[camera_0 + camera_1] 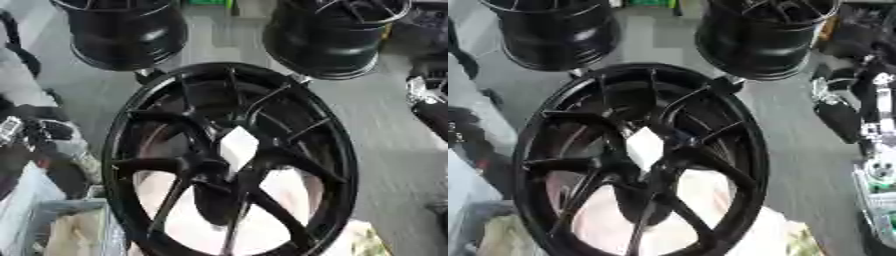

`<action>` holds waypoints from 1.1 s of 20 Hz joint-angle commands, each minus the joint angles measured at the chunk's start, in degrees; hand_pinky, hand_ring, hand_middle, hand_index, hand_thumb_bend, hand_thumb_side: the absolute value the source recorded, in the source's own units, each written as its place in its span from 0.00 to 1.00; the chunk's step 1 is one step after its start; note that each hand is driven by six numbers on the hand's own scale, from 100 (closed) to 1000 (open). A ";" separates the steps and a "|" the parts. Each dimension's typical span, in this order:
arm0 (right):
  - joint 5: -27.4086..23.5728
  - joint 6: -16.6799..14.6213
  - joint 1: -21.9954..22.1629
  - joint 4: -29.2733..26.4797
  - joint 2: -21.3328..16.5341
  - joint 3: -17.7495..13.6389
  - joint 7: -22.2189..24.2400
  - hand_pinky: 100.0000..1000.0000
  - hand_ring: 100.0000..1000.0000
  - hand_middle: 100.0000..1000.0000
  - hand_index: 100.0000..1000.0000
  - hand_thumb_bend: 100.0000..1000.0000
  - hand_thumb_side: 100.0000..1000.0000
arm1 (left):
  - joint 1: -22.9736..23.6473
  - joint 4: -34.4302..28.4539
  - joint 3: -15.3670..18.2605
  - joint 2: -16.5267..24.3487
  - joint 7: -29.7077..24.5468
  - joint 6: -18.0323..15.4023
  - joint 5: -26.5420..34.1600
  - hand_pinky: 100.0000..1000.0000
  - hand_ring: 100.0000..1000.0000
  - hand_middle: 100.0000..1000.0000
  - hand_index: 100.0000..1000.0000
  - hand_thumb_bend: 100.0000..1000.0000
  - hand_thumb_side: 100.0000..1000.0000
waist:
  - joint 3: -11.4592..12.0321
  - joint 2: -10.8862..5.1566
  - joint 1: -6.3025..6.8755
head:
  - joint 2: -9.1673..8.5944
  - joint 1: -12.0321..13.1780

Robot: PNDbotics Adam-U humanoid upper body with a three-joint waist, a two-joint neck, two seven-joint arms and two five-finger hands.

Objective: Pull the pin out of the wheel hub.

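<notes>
A large black wheel hub [229, 162] stands at the centre of the scene, face toward the camera and tilted slightly, its spokes running out from the middle to a wide glossy rim. At the meeting point of the spokes sits a white, roughly diamond-shaped piece [238, 145]; whether this is the pin itself or a tag over it cannot be told from here. Nothing is touching that piece.

Behind the hub, two further black wheels stand on a grey floor [385, 150]: one at the upper left [122, 32] and one at the upper right [331, 35]. Both are well apart from each other and just beyond the top of the front rim.

On the right side, black and silver robot parts [866, 107] show against the floor, near the hub but not in contact with it. Whether a hand is among them, and how its fingers stand, cannot be told. On the left edge dark, blurred machinery [35, 132] shows; no hand can be made out there either.

Pale material [74, 235] lies at the lower left, beside the bottom of the rim.
</notes>
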 commanded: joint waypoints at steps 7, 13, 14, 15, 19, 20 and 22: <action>-0.36 0.64 -7.25 -4.52 -23.40 8.64 16.75 0.65 0.72 0.80 0.90 0.13 0.28 | -0.57 -0.85 -0.60 0.88 -0.62 -0.15 -0.04 0.66 0.60 0.60 0.71 0.00 0.85 | 0.70 -1.12 -0.38 | -0.14 0.34; -4.78 -2.46 -16.69 -6.64 -32.22 17.05 31.76 0.74 0.82 0.86 0.95 0.27 0.25 | -0.43 -0.61 -1.00 1.20 -1.05 -0.25 -0.13 0.66 0.61 0.60 0.71 0.00 0.85 | 1.47 -1.60 -0.72 | -0.14 0.24; -5.44 -3.14 -18.36 -6.66 -32.65 18.29 34.28 0.75 0.83 0.87 0.95 0.28 0.23 | -0.38 -0.56 -1.06 1.24 -1.13 -0.25 -0.17 0.66 0.61 0.60 0.71 0.00 0.85 | 1.54 -1.67 -0.80 | -0.14 0.22; -6.19 -3.86 -19.97 -6.67 -32.81 19.61 36.78 0.77 0.85 0.88 0.97 0.29 0.19 | -0.35 -0.52 -1.14 1.28 -1.22 -0.25 -0.20 0.66 0.61 0.60 0.71 0.00 0.85 | 1.63 -1.74 -0.89 | -0.14 0.20; -7.34 -4.90 -25.55 -6.68 -32.16 24.36 46.05 0.80 0.89 0.90 0.99 0.30 0.17 | -0.20 -0.39 -1.28 1.55 -1.45 -0.26 -0.39 0.66 0.61 0.60 0.71 0.00 0.86 | 1.76 -1.93 -1.27 | -0.14 0.28; -7.32 -4.87 -26.77 -6.68 -31.69 25.46 47.95 0.80 0.90 0.90 0.99 0.28 0.20 | -0.17 -0.37 -1.32 1.60 -1.51 -0.26 -0.43 0.66 0.61 0.60 0.71 0.00 0.86 | 1.79 -1.96 -1.35 | -0.14 0.25; -6.73 -4.70 -29.05 -6.68 -30.39 27.50 51.25 0.83 0.91 0.90 1.00 0.27 0.24 | -0.16 -0.36 -1.43 1.65 -1.63 -0.25 -0.47 0.66 0.61 0.60 0.71 0.00 0.86 | 1.85 -1.97 -1.49 | -0.14 0.22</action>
